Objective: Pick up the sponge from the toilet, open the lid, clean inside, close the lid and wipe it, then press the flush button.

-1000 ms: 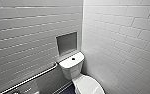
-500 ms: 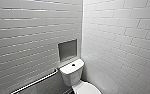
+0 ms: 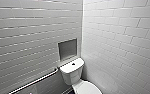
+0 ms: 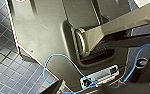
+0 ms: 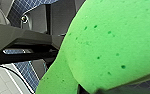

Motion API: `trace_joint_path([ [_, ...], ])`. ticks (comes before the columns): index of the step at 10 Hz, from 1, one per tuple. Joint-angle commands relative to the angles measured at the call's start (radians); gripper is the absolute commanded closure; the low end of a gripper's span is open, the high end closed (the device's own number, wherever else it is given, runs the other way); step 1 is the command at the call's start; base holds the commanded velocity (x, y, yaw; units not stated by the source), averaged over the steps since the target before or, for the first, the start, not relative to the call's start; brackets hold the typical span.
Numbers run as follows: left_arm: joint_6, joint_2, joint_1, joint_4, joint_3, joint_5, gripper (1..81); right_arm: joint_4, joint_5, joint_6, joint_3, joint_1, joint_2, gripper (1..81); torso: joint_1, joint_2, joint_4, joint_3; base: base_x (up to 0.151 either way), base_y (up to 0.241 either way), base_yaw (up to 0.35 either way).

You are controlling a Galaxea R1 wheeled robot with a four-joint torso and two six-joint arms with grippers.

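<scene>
The bright green sponge (image 5: 111, 47) looms large in the right wrist view, pressed close to the camera, and my right gripper is shut on it. In the head view the white toilet stands in the corner of the tiled room. The flush button (image 3: 73, 64) is a small dark disc on the flat tank cover (image 3: 66, 68). Below the tank the lid (image 3: 87, 88) lies down, cut off by the picture's lower edge. My left gripper stands open, and the left wrist view shows nothing in it.
A metal grab bar (image 3: 36, 81) runs along the left wall towards the tank. A recessed niche (image 3: 67, 48) sits in that wall above the tank. The right tiled wall (image 3: 121, 50) stands close beside the toilet. The floor (image 4: 6, 72) is dark blue tile.
The whole head picture has shifted a little, so the toilet sits slightly lower in it; the camera has moved. The sponge stays in the right gripper.
</scene>
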Motion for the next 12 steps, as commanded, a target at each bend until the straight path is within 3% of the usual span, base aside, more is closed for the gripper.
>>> trace_joint_path([
  [1,-0.001,0.0,-0.026,-0.007,-0.007,0.062,1.0,-0.017,-0.038,-0.004,0.0,0.018,-0.009,81.1,0.0,0.0,0.0,0.099,0.0,0.0,0.0],
  [3,-0.001,0.009,-0.026,-0.007,-0.033,0.063,1.0,-0.02,-0.038,-0.004,0.0,0.018,-0.008,81.1,0.0,0.001,0.0,0.141,0.0,0.0,0.0],
  [4,-0.002,0.015,-0.026,-0.007,-0.041,0.065,1.0,-0.018,-0.041,-0.001,0.0,0.018,-0.008,81.1,-0.001,0.001,0.0,0.077,0.0,0.0,0.0],
  [5,-0.001,0.02,-0.026,-0.007,-0.047,0.068,1.0,-0.011,-0.046,0.005,0.0,0.023,-0.006,81.1,-0.002,0.001,0.0,0.11,0.0,0.0,0.0],
  [7,-0.002,0.021,-0.028,-0.007,-0.059,0.071,1.0,-0.017,-0.077,0.007,0.002,0.02,0.001,81.1,-0.003,0.0,0.0,0.13,0.0,0.0,0.0],
  [10,-0.002,0.026,-0.036,-0.008,-0.061,0.068,1.0,0.0,-0.256,0.007,0.005,0.029,0.03,81.1,-0.004,0.0,0.0,0.131,0.0,0.0,0.0],
  [11,-0.002,0.029,-0.039,-0.008,-0.061,0.067,1.0,0.005,-0.316,-0.025,-0.001,0.056,0.052,81.1,-0.004,0.0,0.0,0.131,0.0,0.0,0.0],
  [12,-0.004,0.03,-0.042,-0.008,-0.061,0.067,1.0,0.021,-0.411,-0.115,0.005,0.076,0.063,81.1,-0.004,0.0,0.0,0.131,0.0,0.0,0.0],
])
